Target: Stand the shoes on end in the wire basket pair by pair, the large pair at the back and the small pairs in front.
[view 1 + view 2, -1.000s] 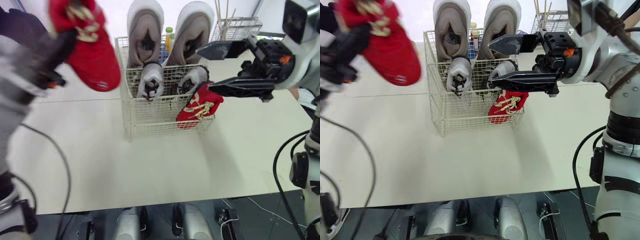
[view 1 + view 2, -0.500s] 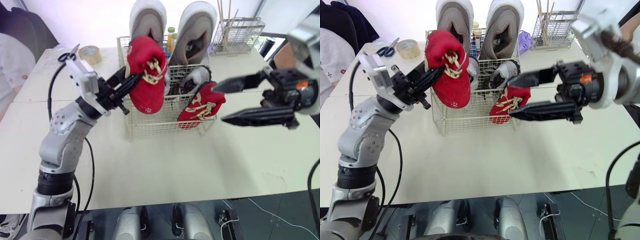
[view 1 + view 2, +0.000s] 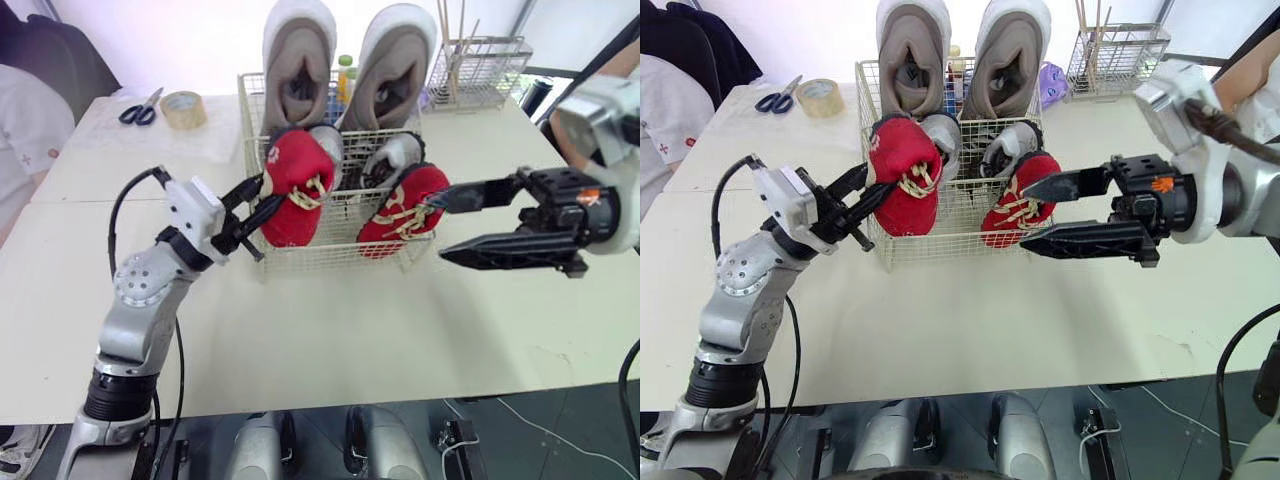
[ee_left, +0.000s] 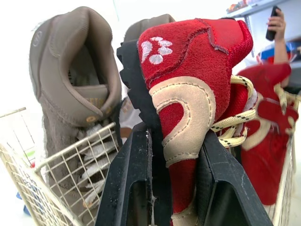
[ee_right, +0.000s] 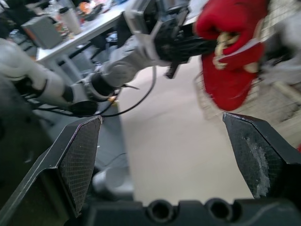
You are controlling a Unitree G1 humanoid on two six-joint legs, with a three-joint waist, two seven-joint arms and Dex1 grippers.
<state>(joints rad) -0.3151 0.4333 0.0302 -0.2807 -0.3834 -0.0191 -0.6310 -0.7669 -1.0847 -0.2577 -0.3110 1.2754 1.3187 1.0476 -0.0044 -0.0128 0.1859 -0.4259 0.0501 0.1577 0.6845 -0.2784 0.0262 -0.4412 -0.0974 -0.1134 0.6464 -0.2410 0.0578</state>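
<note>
The left gripper (image 3: 266,201) is clamped on a red shoe (image 3: 295,183). The left wrist view shows what the head views do not: one finger (image 4: 129,183) presses the shoe's black sole, the other presses the red and tan upper, and a white paw print sits on the heel above the jaws. The shoe stands heel up at the front left corner of the wire basket (image 3: 330,257); whether its toe touches the basket floor cannot be told. The right gripper (image 3: 443,226) hangs over the table (image 3: 330,330) with its jaws spread wide and nothing between them. The upper tip is just beside a second red shoe (image 3: 405,205), which stands in the basket's front right corner. The right wrist view looks out between its two splayed fingers (image 5: 80,155) across the bare table to the left arm and its clamped shoe. Behind the left jaws two small grey shoes (image 3: 385,155) stand in the basket's middle row. Behind those, two large grey-brown shoes (image 3: 298,60) rise above the back rim, with a bottle (image 3: 345,68) between them. Far beyond the right jaws stands a wire rack (image 3: 480,65) holding sticks. Far beyond the left jaws lie a tape roll (image 3: 183,108) and scissors (image 3: 140,105). The left wrist view also catches, well behind the basket, a person's hand (image 4: 278,26) raising a phone (image 4: 273,26).
</note>
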